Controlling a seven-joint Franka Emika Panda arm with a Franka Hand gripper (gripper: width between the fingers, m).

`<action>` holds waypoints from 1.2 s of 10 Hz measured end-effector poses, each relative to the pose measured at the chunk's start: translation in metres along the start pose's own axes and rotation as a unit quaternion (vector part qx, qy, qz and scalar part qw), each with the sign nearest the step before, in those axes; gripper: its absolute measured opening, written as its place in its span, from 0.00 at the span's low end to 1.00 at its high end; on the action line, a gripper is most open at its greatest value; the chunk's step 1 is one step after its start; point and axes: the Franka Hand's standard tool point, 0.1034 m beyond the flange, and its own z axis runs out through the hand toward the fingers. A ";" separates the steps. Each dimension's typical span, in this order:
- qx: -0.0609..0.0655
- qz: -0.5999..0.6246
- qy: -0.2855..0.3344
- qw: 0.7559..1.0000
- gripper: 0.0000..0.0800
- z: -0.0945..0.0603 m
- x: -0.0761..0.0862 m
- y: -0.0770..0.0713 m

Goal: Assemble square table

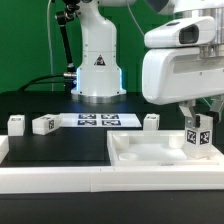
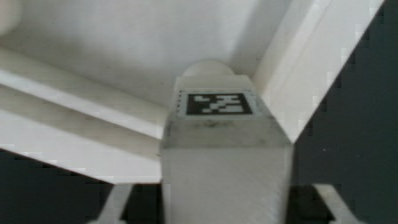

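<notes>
My tool (image 1: 201,127) looks clamped on one leg (image 1: 200,139). The leg's upright, long axis straight up and down, just above the tabletop (image 1: 140,152) at its exterior view's right end, so the corner I want is directly below.

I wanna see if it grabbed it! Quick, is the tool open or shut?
Tool: fingers around a white leg; shut on it, gripping it.
</notes>
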 end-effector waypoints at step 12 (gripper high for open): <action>0.001 0.487 -0.014 0.873 0.36 0.000 -0.011 0.000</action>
